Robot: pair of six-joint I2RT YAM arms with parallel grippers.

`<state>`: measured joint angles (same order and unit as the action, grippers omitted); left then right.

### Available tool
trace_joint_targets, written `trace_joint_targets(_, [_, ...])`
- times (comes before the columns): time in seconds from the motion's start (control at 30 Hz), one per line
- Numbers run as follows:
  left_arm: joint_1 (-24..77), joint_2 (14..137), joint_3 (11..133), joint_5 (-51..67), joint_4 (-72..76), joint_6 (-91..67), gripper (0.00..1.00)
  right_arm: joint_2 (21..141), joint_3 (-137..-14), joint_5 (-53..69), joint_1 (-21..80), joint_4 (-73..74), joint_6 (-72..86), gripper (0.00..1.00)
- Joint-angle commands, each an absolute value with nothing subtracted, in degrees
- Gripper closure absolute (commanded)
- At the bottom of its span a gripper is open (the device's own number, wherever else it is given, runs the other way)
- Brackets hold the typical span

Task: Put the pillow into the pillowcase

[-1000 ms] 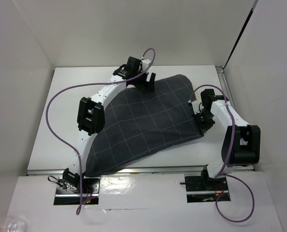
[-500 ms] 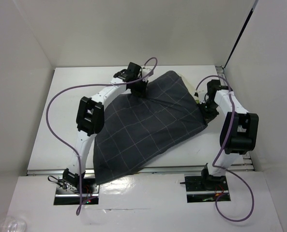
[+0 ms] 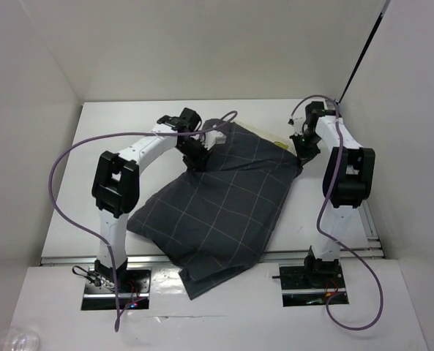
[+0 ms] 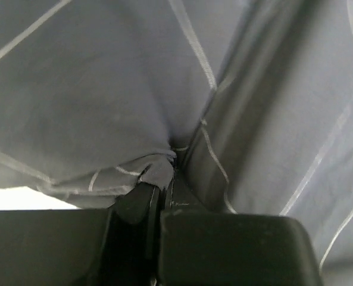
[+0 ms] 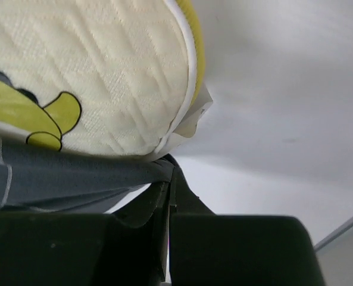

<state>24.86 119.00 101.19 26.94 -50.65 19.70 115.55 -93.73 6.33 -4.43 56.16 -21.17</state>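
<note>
The dark charcoal pillowcase (image 3: pixel 217 205) with its thin light grid lies across the table, its near corner hanging over the front edge. My left gripper (image 3: pixel 195 157) is shut on a pinch of the pillowcase (image 4: pixel 105 101) at its far left edge, the cloth bunched at the fingertips (image 4: pixel 164 173). My right gripper (image 3: pixel 302 151) is shut on the pillowcase hem (image 5: pixel 75 173) at the far right corner. The white quilted pillow (image 5: pixel 93 71) with its yellow band and small tag bulges out just above that hem; from above only a pale sliver of the pillow (image 3: pixel 282 143) shows.
White enclosure walls stand close on the left, back and right. A metal rail (image 3: pixel 363 219) runs along the table's right side. Purple cables (image 3: pixel 70 190) loop from both arms over the table. Bare table (image 3: pixel 92 139) lies left of the pillowcase.
My left gripper has shut on the pillowcase edge and pulled it left and nearer. The right arm has swung toward the back with its corner. The case has turned and slid over the front edge.
</note>
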Motion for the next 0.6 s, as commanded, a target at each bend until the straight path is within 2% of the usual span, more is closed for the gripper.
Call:
trace_joint_targets(0.0, [24.2,114.8,102.3,38.6,-67.5,33.4,1.00,117.6,-99.4,2.6,-2.6,54.3,-20.1,1.00])
trace_joint_targets(0.1, [24.7,114.8,104.2,43.9,-73.0,38.4,1.00,118.9,-101.3,3.9,0.0,54.3,-20.1,1.00])
trace_joint_targets(0.13, [25.5,114.8,104.2,43.9,-75.6,41.3,0.93,118.9,-101.3,4.7,1.2,54.3,-20.1,1.00])
trace_joint_targets(0.2, [25.5,113.0,101.8,43.9,-75.0,41.9,0.72,119.4,-102.1,5.9,2.2,53.8,-20.1,1.00])
trace_joint_targets(0.27, [25.0,107.5,96.2,41.3,-65.6,37.2,0.58,119.4,-102.7,5.9,4.0,53.8,-21.2,1.00])
trace_joint_targets(0.37, [23.1,101.0,91.1,33.1,-52.0,26.7,0.41,119.4,-102.7,5.9,5.3,53.2,-21.7,1.00])
trace_joint_targets(0.4, [22.2,98.3,89.1,27.5,-44.1,22.4,0.29,119.4,-102.7,5.9,5.9,52.5,-21.7,1.00])
trace_joint_targets(0.5, [21.0,97.5,89.2,19.5,-35.8,17.3,0.06,118.8,-101.7,5.9,6.4,52.5,-22.3,1.00])
trace_joint_targets(0.53, [21.0,98.3,90.2,16.3,-33.2,16.2,0.01,118.8,-101.7,5.9,7.0,51.9,-22.3,1.00])
trace_joint_targets(0.57, [20.5,99.4,91.4,15.0,-33.2,14.7,0.01,118.8,-101.7,5.9,7.0,51.9,-22.3,1.00])
